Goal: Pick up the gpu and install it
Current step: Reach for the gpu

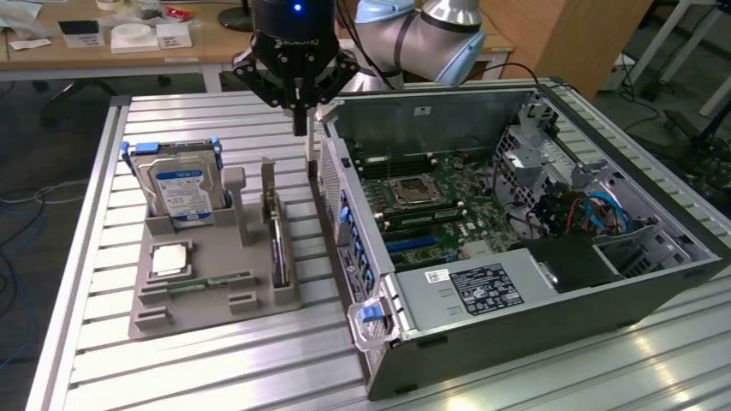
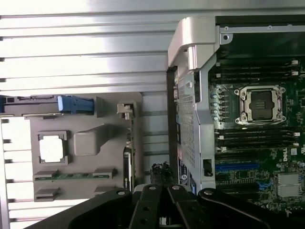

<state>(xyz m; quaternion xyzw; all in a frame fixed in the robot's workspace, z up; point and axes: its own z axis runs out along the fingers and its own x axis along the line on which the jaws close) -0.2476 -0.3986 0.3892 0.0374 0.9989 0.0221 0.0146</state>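
Black two-fingered gripper [image 1: 300, 127] hangs over the slatted aluminium table [image 1: 228, 368], its fingers [image 1: 300, 111] pressed together and holding nothing, close to a corner of the open dark-grey computer case [image 1: 639, 282]. The thin dark gpu [image 1: 274, 235] with its silver bracket stands on edge in the grey plastic holder [image 1: 194, 295], in the slot nearest the case and well below the fingertips. Seen edge-on, its cooler face is hard to make out. The arm is cut off at the exterior view's upper edge.

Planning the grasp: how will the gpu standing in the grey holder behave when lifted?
Likely stiff: the gpu is a thin flat board standing on edge in the grey holder. It would probably tip easily once free of its slot, being tall and narrow. Its bare edge looks fragile, so a gentle grip seems wise.
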